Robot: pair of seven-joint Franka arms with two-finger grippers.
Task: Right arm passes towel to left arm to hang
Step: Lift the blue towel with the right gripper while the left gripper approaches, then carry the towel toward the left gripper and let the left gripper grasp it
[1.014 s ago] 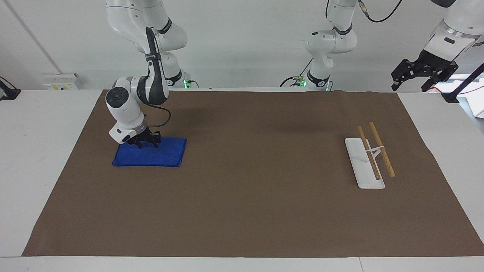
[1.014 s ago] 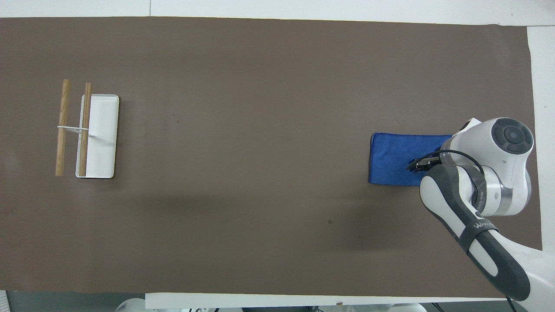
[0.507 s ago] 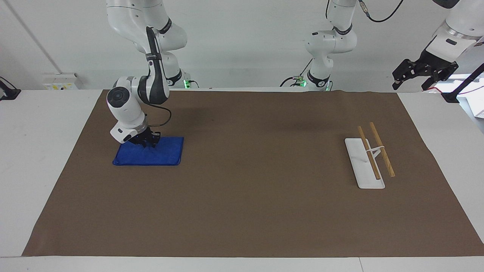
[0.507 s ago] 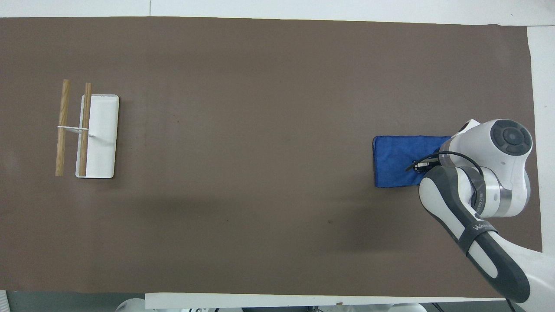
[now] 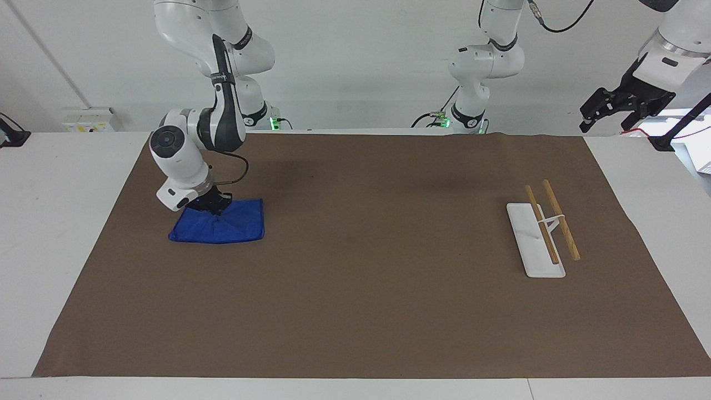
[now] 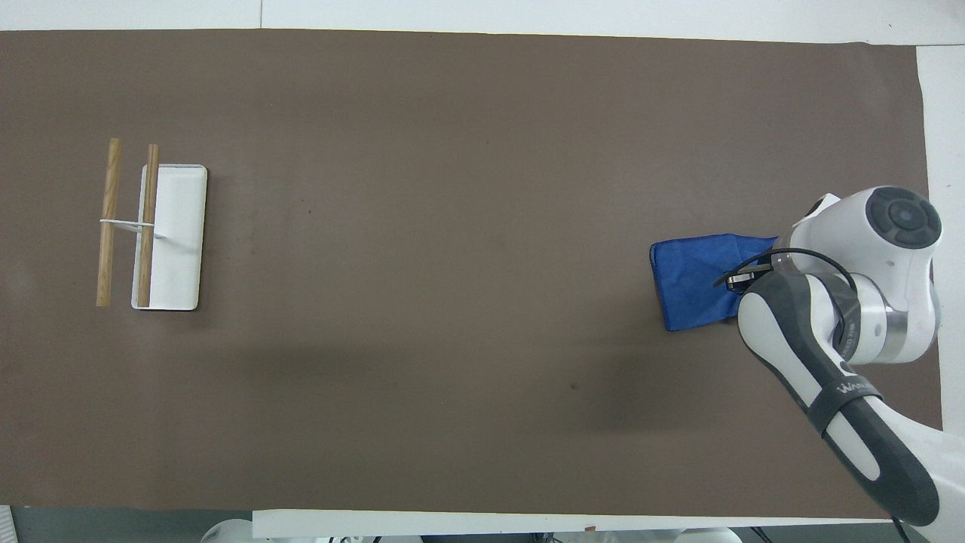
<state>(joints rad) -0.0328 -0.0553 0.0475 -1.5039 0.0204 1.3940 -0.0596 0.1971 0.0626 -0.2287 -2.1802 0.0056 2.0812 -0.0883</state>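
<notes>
The towel (image 5: 219, 225) lies on the brown mat (image 5: 355, 311) at the right arm's end of the tabletop (image 5: 55, 222), one edge bunched up under the right gripper (image 5: 215, 204), whose jaws are clenched on that fold. The rack (image 5: 541, 236) sits well apart at the other end, with the left gripper (image 5: 625, 105) waiting high above that end, jaws released. A thin pinch could slip as the cloth lifts. A second ago the towel lay flat and the right jaws were only closing.
</notes>
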